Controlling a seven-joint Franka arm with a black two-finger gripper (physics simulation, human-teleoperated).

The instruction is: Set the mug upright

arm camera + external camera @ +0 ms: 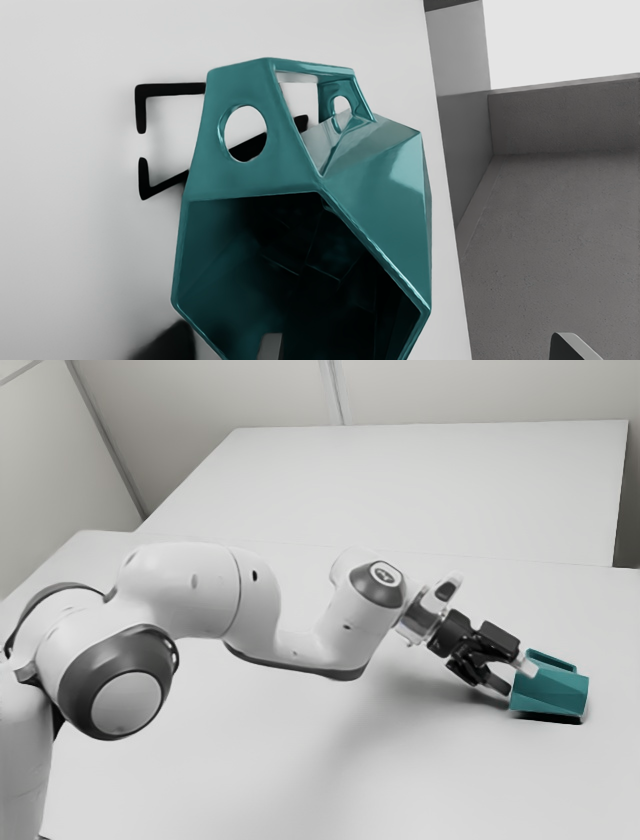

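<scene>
- One mug (350,210), teal and faceted, lies on its side on the table near the exterior view's right edge. Its open mouth faces the gripper.
- The mug has one handle (240,85), angular, with two round holes in it. The handle stands off the mug's side, clear of the tabletop.
- One black gripper (514,677) is at the mouth end of the mug, low over the table. It points toward the exterior view's right and tilts downward.
- The gripper has two fingers (271,347), and their jaws stand wide apart. One tip is in front of or just inside the mouth; the other is out past the mug's side. The mug is not clamped between them; whether either tip touches it I cannot tell.
- One arm (195,588), white with dark grey joint covers, comes in from the exterior view's left. It runs across above the table, dips at the middle, rises to the rounded wrist joint, then slopes down to the gripper.
- One white table (250,760) lies under the mug and the gripper. A dark shadow shows beneath the mug.
- Two bent black strokes (141,110) show on the table beside the handle; whether they are shadow I cannot tell.
- One further pale flat surface (400,485) extends beyond the table, with light walls (240,390) behind it.
</scene>
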